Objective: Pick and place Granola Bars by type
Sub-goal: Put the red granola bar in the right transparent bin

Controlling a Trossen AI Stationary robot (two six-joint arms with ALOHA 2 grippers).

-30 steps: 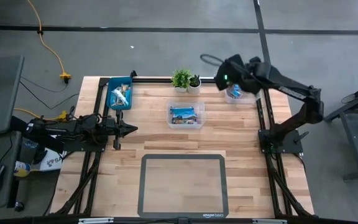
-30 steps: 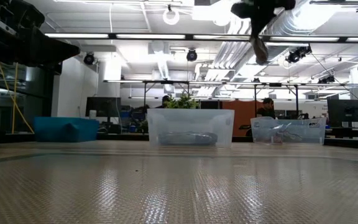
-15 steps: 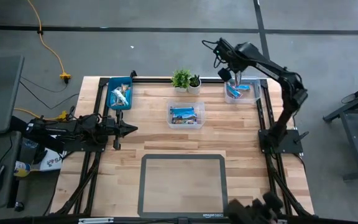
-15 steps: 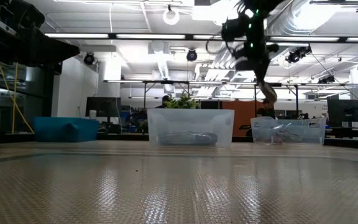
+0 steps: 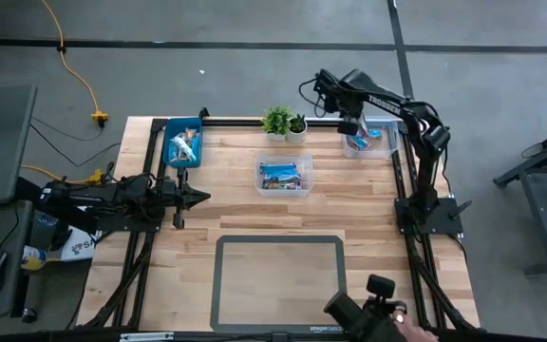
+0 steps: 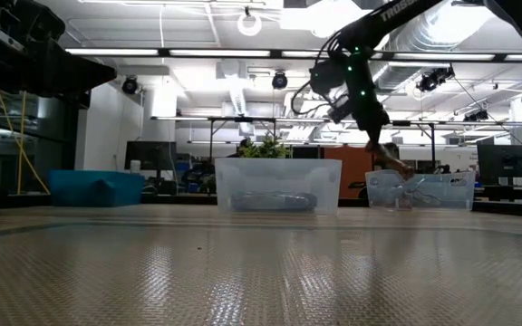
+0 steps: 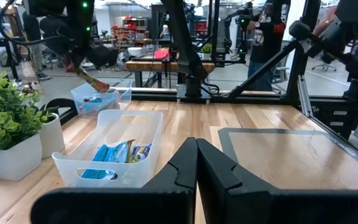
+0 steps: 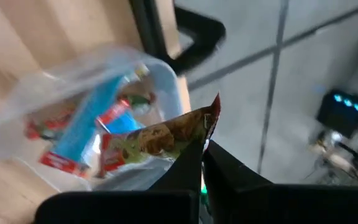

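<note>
You see a clear plastic bin (image 8: 61,118) holding light-blue and red foil-wrapped bars (image 8: 98,134). The right gripper's (image 8: 201,149) dark fingers pinch a wrapper (image 8: 166,134) that appears brown and green. The blue plastic bin (image 5: 182,142) sits on pale wood-grain tabletop (image 5: 254,218).

Long ceiling strip lights (image 6: 243,52) flood the workshop with bright, even light, blowing out to white glare overhead in the low view. The pale wooden butcher-block tabletop (image 5: 368,204) shows only soft, short shadows. In the right wrist view, the clear plastic bin (image 8: 55,87) is smeared by motion blur.
</note>
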